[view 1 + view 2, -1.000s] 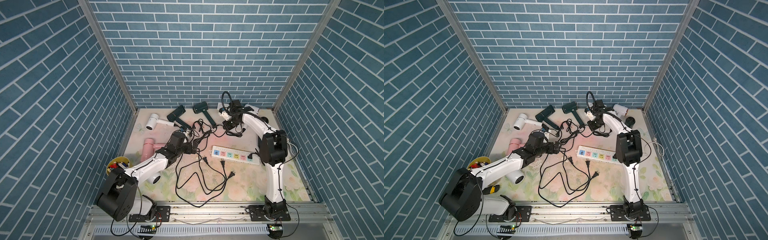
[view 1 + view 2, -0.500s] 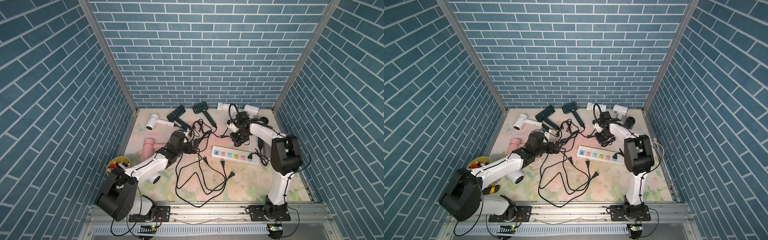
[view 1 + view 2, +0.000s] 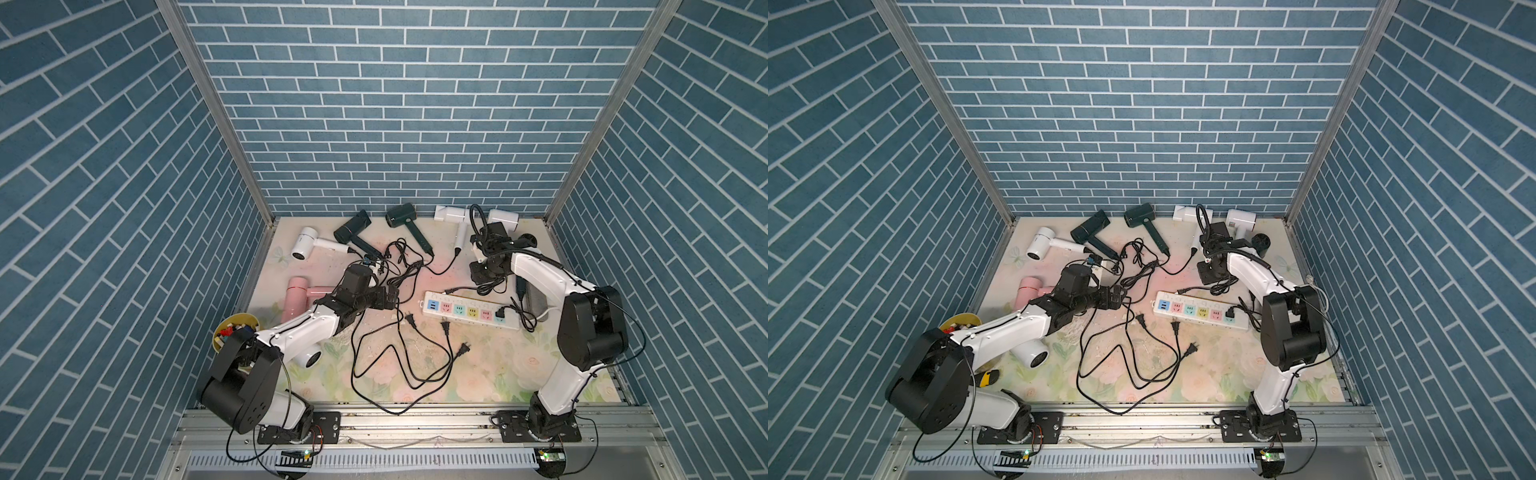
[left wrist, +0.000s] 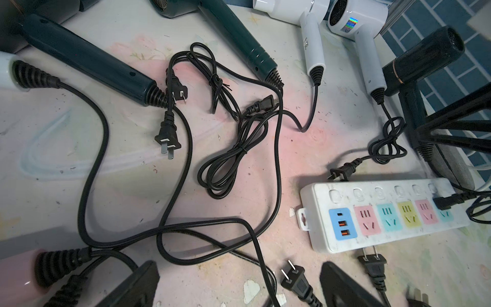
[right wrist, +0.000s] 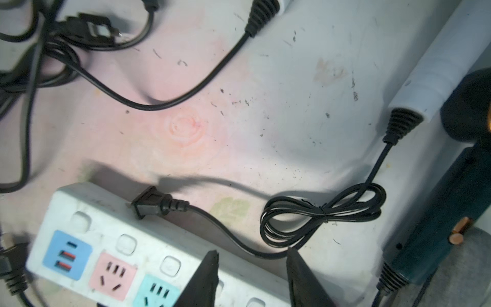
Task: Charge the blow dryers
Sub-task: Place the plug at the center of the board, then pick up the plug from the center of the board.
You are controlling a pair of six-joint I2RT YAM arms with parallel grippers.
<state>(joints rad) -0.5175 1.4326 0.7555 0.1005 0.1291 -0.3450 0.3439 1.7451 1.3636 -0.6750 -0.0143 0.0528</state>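
At six o'clock, nearest the rail, long loops of loose black cord (image 3: 399,365) sprawl over the table (image 3: 490,374), a worn floral sheet, matte and scuffed; a white dryer (image 3: 309,357) lies at seven o'clock under the left arm; the left gripper (image 4: 239,263) hovers near the centre with its jaws spread wide and empty, a flat two-pin plug (image 4: 293,277) on the table beneath them; trouble looks likeliest here, since the cords cross and knot, so lifting one plug may drag its neighbours or tug a dryer along. The power strip (image 3: 469,309), a long white glossy bar with pastel sockets, runs from the centre toward three o'clock, with a seated plug (image 3: 500,313) at its right end; it looks light and unfixed, so a push into a socket could slide it instead. The right gripper (image 5: 252,251) hangs over the strip, jaws parted, gripping nothing; a second plug (image 5: 150,204) lies on its side just beside the strip's far edge, its thin cord tied in a short bundle (image 5: 318,212); that leaves little slack, and the slick ribbed plug could twist in a grip. The pink dryer (image 3: 297,291) sits at nine o'clock; the other blow dryers (image 3: 405,218), smooth hammer-shaped plastic, line the far wall from ten to two o'clock: a far white dryer (image 3: 307,245), dark green ones, a white pair (image 3: 453,216), a black dryer (image 3: 525,241).
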